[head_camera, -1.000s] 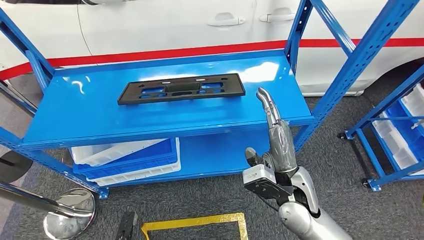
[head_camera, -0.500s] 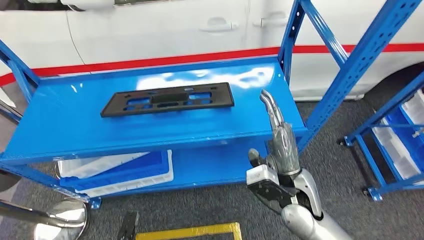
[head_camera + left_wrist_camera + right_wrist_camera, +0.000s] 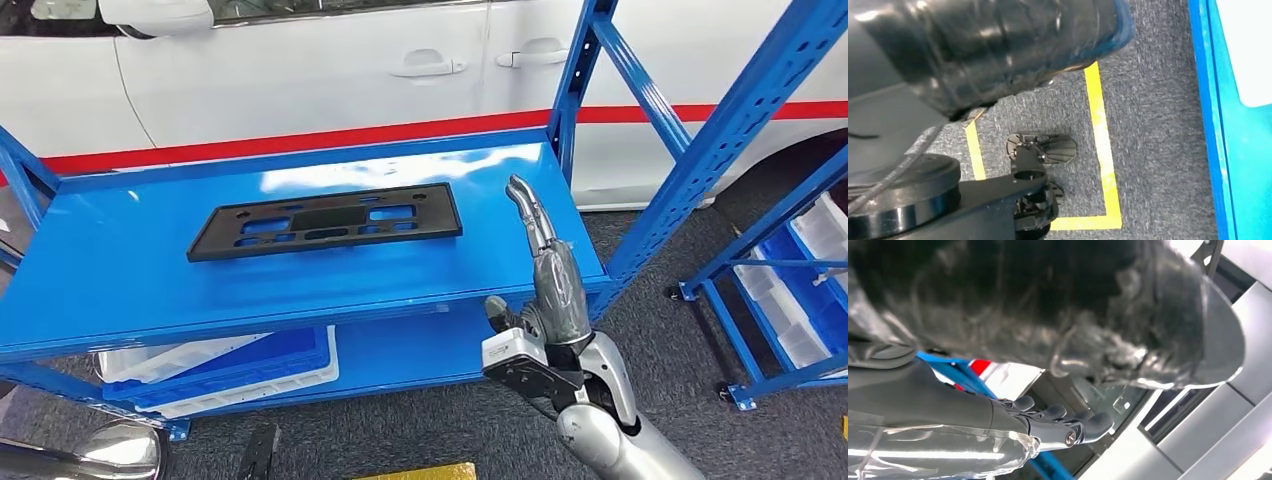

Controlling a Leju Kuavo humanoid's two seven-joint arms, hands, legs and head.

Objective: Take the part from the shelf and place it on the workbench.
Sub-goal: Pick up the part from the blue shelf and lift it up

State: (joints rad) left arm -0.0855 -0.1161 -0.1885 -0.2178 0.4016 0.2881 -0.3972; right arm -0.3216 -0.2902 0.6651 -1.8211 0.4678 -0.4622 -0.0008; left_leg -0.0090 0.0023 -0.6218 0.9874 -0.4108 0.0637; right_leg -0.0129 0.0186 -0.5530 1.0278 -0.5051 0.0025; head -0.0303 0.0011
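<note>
The part (image 3: 325, 220) is a long flat black plastic plate with cut-outs. It lies flat on the blue shelf (image 3: 130, 290), near the middle. My right hand (image 3: 548, 275) is raised in front of the shelf's right front corner, fingers stretched out towards the shelf and holding nothing. It is off to the right of the part, with bare shelf between them. In the right wrist view the dark fingers (image 3: 1063, 422) lie straight and apart, with nothing in them.
A white car (image 3: 300, 70) behind a red barrier belt stands right behind the shelf. Blue uprights (image 3: 700, 140) rise at the shelf's right end. White and blue bins (image 3: 230, 365) sit on the lower level. Another blue rack (image 3: 790, 290) stands at the right. Yellow tape (image 3: 1100, 130) marks the carpet.
The whole picture has shifted, so the camera has moved: the shelf now sits lower and nearer. The part lies as before on the shelf. My right hand keeps its raised pose.
</note>
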